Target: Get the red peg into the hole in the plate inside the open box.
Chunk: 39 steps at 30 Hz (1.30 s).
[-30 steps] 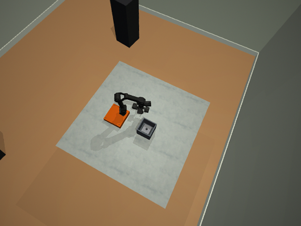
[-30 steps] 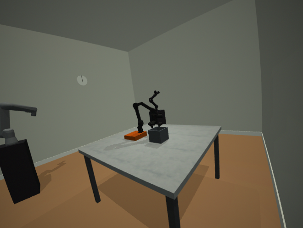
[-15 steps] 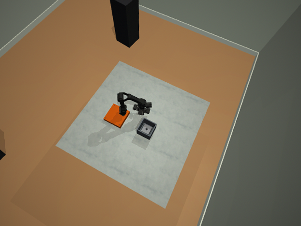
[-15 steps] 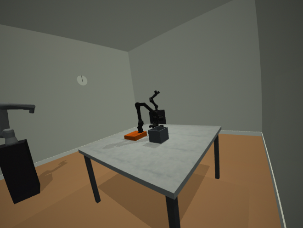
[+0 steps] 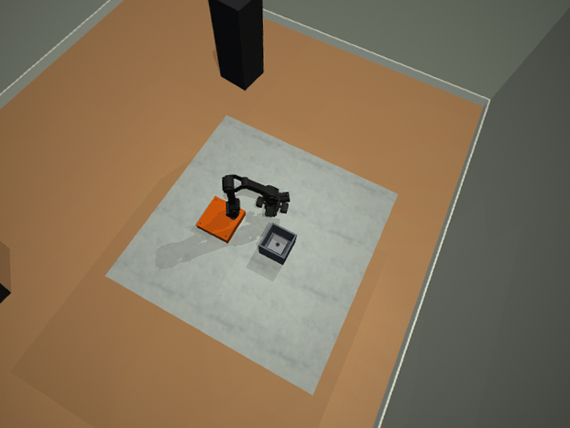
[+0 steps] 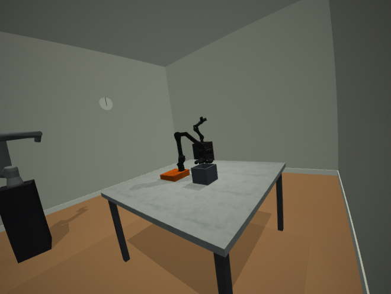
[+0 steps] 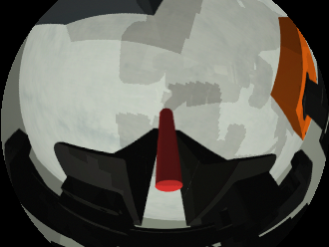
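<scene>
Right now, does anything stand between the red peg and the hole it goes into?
Yes: the side wall of the open box. The red peg, between the end effector's fingers, is outside it. Nothing visible covers the hole.

Red peg (image 7: pixel 168 149), orange base (image 5: pixel 208 225) (image 6: pixel 167 177) (image 7: pixel 289 60), grey mottled tabletop (image 5: pixel 299 299) (image 6: pixel 189 202) (image 7: pixel 75 90)

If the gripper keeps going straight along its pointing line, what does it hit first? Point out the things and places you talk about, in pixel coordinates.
Likely the table (image 5: pixel 328 287) (image 6: pixel 189 205) (image 7: pixel 75 75), beside the box (image 5: pixel 269 252) (image 6: pixel 199 176) (image 7: pixel 100 10). The gripper (image 5: pixel 273 209) (image 6: pixel 204 162) (image 7: pixel 165 133) points down, shut on the peg (image 7: pixel 168 154), whose lower end would probably touch first; the remaining gap is unclear.
</scene>
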Available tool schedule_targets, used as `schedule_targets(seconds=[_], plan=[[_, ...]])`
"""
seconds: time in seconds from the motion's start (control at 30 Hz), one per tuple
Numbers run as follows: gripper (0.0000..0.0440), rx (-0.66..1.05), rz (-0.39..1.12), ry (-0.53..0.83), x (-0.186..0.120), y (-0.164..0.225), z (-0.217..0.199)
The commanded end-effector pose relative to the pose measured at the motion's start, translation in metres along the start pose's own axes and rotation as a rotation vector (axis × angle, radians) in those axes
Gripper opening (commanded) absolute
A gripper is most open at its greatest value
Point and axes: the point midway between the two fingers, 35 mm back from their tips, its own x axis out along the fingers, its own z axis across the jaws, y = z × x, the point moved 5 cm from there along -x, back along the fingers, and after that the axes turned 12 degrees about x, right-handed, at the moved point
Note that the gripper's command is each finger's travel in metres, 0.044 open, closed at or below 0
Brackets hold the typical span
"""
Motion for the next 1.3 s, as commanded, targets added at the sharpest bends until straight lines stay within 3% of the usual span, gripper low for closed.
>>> schedule_targets(seconds=[0.0, 0.6, 1.0, 1.27], plan=[[0.0, 0.012, 0.028, -0.026, -0.008, 0.005, 0.005], [0.0, -0.001, 0.108, -0.217, -0.08, 0.01, 0.04], [0.0, 0.002, 0.062, -0.324, -0.136, -0.019, 0.061], [0.0, 0.033, 0.0, -0.341, -0.154, -0.049, 0.071]])
